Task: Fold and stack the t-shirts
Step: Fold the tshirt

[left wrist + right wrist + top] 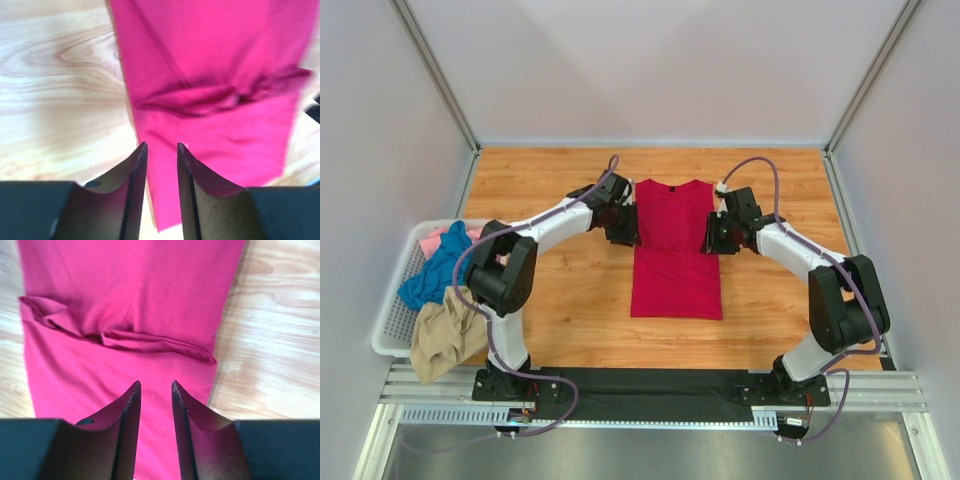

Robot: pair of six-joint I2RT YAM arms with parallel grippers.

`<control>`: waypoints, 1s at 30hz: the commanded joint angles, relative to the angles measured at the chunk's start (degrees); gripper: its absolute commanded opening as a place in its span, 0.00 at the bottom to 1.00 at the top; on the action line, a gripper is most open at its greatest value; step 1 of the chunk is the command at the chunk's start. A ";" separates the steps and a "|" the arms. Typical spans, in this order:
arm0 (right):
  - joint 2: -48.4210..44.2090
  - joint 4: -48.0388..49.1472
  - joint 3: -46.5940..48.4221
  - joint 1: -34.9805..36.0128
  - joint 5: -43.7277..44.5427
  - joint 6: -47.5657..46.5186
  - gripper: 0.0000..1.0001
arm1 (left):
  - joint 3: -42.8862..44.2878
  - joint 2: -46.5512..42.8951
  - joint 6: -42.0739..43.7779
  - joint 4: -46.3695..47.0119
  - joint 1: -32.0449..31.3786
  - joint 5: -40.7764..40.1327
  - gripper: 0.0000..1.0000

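Note:
The crimson red t-shirt lies flat mid-table as a narrow rectangle, sleeves folded in, neck at the far end. My left gripper hovers at its left edge near the sleeve fold, open with a narrow gap and empty; in the left wrist view the shirt's edge runs under the fingertips. My right gripper sits at the right edge, open and empty; in the right wrist view it is over the cloth just below the sleeve fold. Teal, pink and tan tees lie in the basket.
The white lattice basket stands at the left table edge, the tan tee hanging over its near rim. Grey walls enclose the table on three sides. A black strip and metal rail run along the near edge by the arm bases.

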 commanded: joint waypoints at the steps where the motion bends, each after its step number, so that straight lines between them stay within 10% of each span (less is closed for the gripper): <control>1: -3.39 -2.31 1.70 -1.60 0.77 -1.45 0.33 | -0.01 -7.29 2.45 -1.85 0.35 -0.69 0.38; 21: 8.21 2.79 1.52 -12.06 -17.78 -5.94 0.37 | -1.86 3.87 6.49 2.20 0.44 6.25 0.33; 26: 8.57 5.33 0.21 -12.06 -17.16 -5.67 0.18 | -2.21 2.47 6.06 1.40 0.44 3.45 0.00; 30: 7.60 7.00 -1.11 -12.06 -14.79 -5.15 0.00 | -3.18 1.23 4.92 1.23 0.62 0.02 0.00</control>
